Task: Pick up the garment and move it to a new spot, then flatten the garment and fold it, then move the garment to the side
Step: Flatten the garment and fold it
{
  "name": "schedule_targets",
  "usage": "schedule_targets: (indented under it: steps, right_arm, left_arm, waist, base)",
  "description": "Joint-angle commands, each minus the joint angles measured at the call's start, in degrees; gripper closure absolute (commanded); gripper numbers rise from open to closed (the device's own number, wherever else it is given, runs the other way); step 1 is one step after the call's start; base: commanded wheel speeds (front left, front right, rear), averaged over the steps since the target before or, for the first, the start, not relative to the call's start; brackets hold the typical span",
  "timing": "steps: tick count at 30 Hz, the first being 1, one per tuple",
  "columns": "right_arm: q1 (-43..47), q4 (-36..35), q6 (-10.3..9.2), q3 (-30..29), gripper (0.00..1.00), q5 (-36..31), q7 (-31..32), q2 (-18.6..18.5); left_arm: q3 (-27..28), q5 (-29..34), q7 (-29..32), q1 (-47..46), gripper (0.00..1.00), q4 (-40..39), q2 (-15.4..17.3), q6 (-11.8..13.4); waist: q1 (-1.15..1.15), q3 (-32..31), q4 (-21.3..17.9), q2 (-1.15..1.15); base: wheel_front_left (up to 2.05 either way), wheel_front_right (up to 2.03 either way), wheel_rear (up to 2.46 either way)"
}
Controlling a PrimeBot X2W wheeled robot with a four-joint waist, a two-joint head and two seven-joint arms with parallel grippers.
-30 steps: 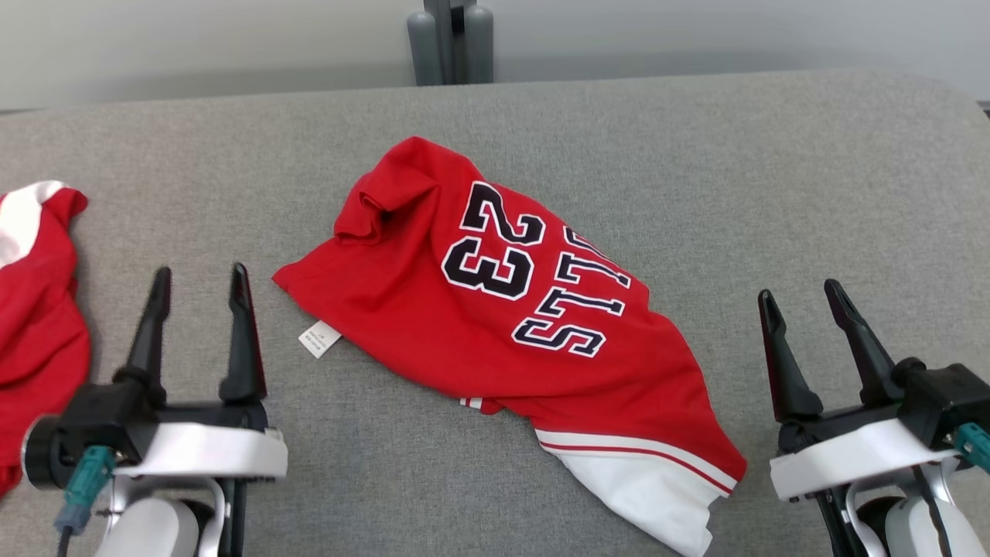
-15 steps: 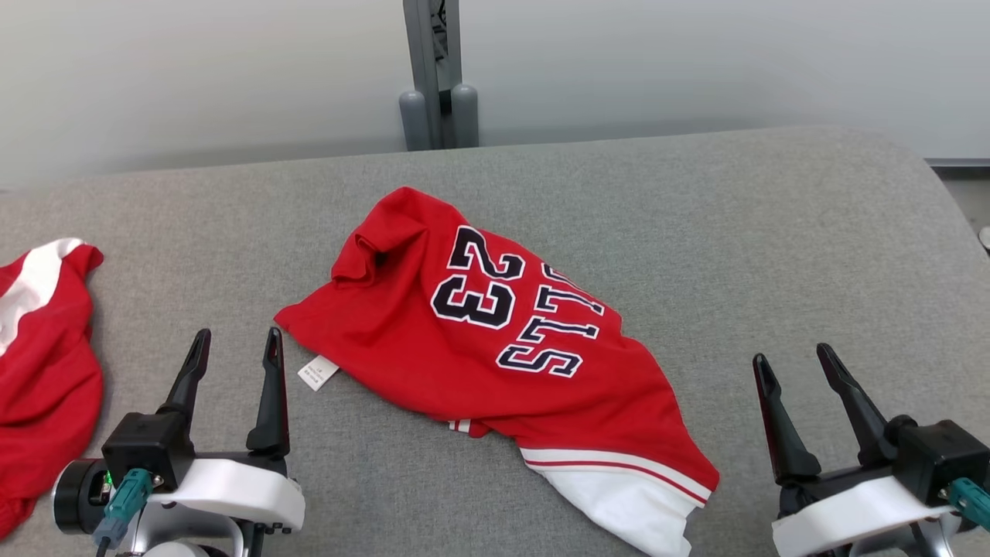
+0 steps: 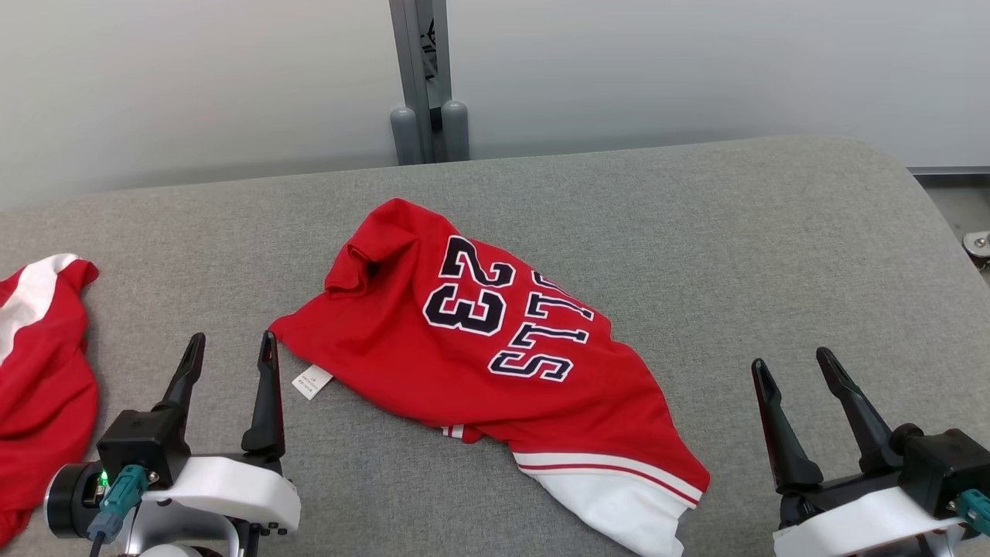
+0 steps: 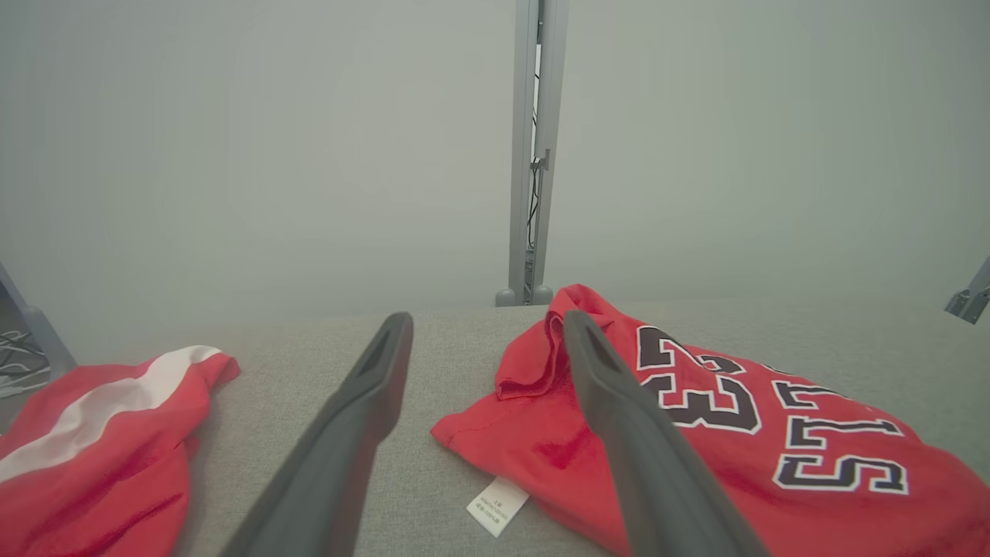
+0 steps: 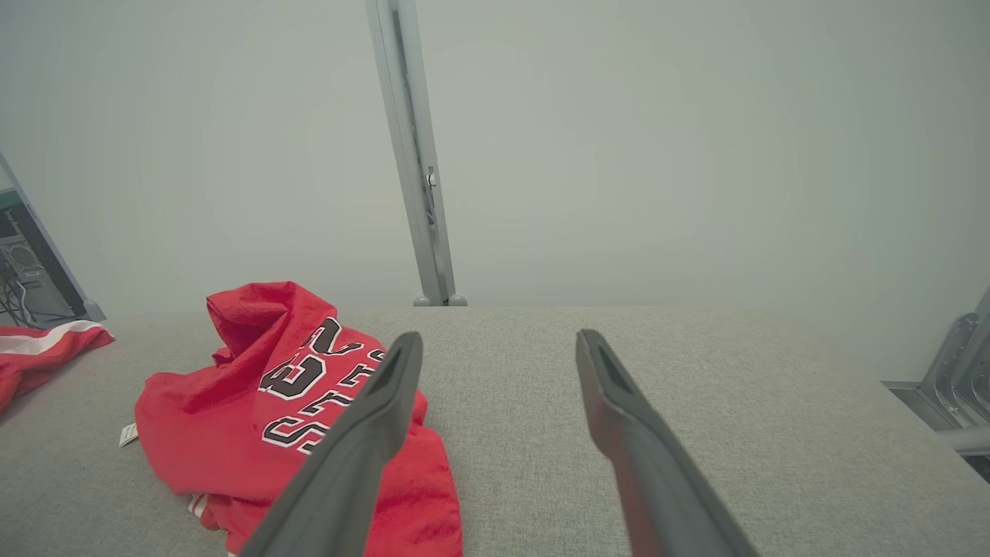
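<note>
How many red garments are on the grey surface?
2. The jersey marked 23 lies crumpled mid-surface; a second red garment with a white stripe lies far left, partly out of frame.

so the garment [image 3: 495,387] is a red jersey, black white-outlined 23 and some lettering facing up, lying rumpled on a diagonal mid-way across the grey padded surface [image 3: 735,255], white hem band [image 3: 619,503] at its near right end, little white tag [image 3: 312,381] poking out on the left
</note>
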Motion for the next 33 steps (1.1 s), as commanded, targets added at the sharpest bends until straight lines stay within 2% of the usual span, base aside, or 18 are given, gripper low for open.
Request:
schedule_targets:
  steps: [1,7,13,21,29,33]
  right_arm:
    - [0.6,-0.2,0.01,0.0,0.0,0.3,0.1,-0.3]
    - [-0.1,-0.4,0.01,0.2,0.0,0.7,-0.2,-0.3]
    - [-1.6,-0.5,0.01,0.9,0.0,0.8,-0.6,-0.3]
    - [-4.3,0.5,0.01,2.8,0.0,1.0,-1.0,-0.3]
    - [-6.9,2.3,0.01,3.3,0.0,1.8,-2.5,-0.3]
    - [-7.9,3.0,0.01,3.8,0.0,2.5,-2.9,-0.3]
  left_arm:
    - [0.2,-0.2,0.0,0.3,0.0,-0.2,0.2,0.4]
    - [0.1,-0.4,0.6,-2.0,0.0,-0.3,0.4,0.1]
    - [-0.7,-2.7,6.7,-8.4,0.0,3.6,1.7,-3.4]
    - [-1.8,-8.0,16.9,-19.0,0.0,21.0,3.0,-10.6]
    - [-1.4,-11.1,17.9,-27.8,0.0,37.5,1.5,-15.8]
    - [-0.8,-12.2,17.6,-30.5,0.0,43.4,0.7,-16.8]
  waist:
    - [0.0,0.1,0.0,0.0]
    - [0.0,1.2,-0.1,0.0]
    - [0.0,3.7,-0.4,0.0]
    - [0.0,8.7,-3.2,0.0]
    - [0.0,13.4,-5.6,0.0]
    - [0.0,14.7,-6.1,0.0]
  base:
    - [0.0,0.0,0.0]
    - [0.0,0.0,0.0]
    - [0.0,0.0,0.0]
    - [0.0,0.0,0.0]
    - [0.0,0.0,0.0]
    - [0.0,0.0,0.0]
